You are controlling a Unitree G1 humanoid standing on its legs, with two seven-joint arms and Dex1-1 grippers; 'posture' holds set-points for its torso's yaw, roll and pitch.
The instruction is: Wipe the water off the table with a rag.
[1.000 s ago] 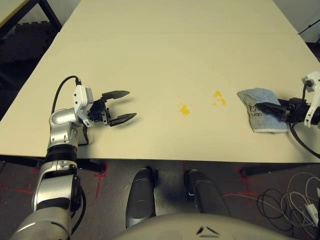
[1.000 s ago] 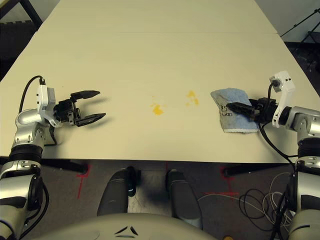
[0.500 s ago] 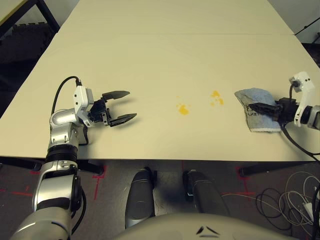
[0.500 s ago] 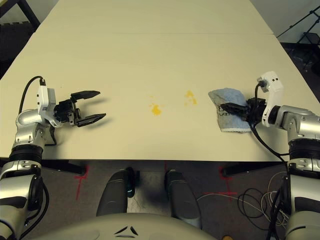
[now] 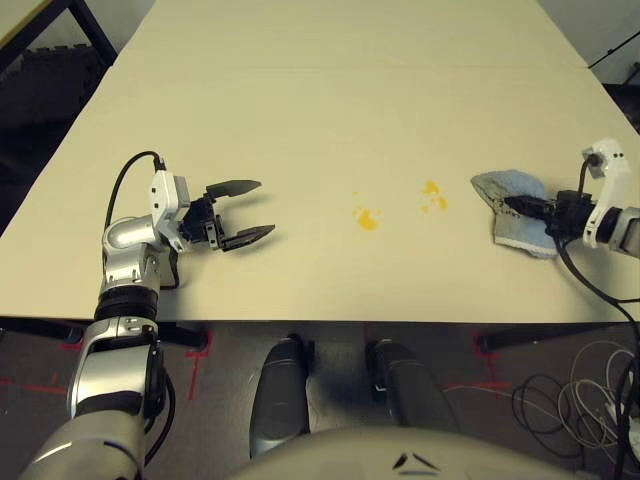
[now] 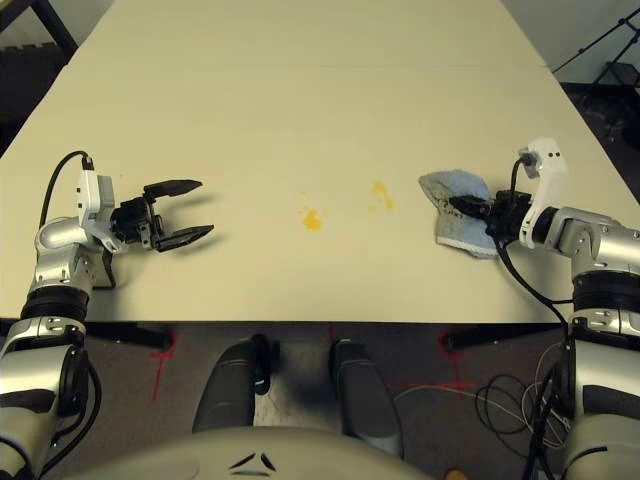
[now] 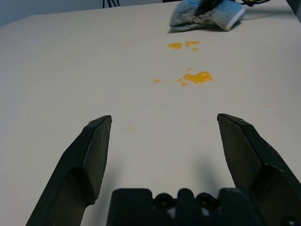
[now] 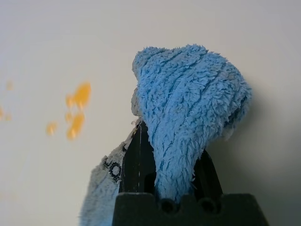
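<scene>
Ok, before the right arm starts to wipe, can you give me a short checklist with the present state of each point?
1. Right gripper shut on the light blue-grey terry rag: ok.
2. Rag bunched over the fingers, part lifted off the cream-beige table: ok.
3. Yellow-orange water splotches not yet wiped: not ok.
4. Bare tabletop between rag and nearest splotch: ok.
5. Left gripper open, apart from the splotches: ok.
6. Grip firm enough for wiping: cannot tell.

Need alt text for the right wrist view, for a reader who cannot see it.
The right hand is shut on a fluffy light blue rag, which bunches up over its black fingers; a dark printed mark shows on the cloth's lower edge. Beside the rag, small yellow-orange splotches of water lie on the cream table.
</scene>
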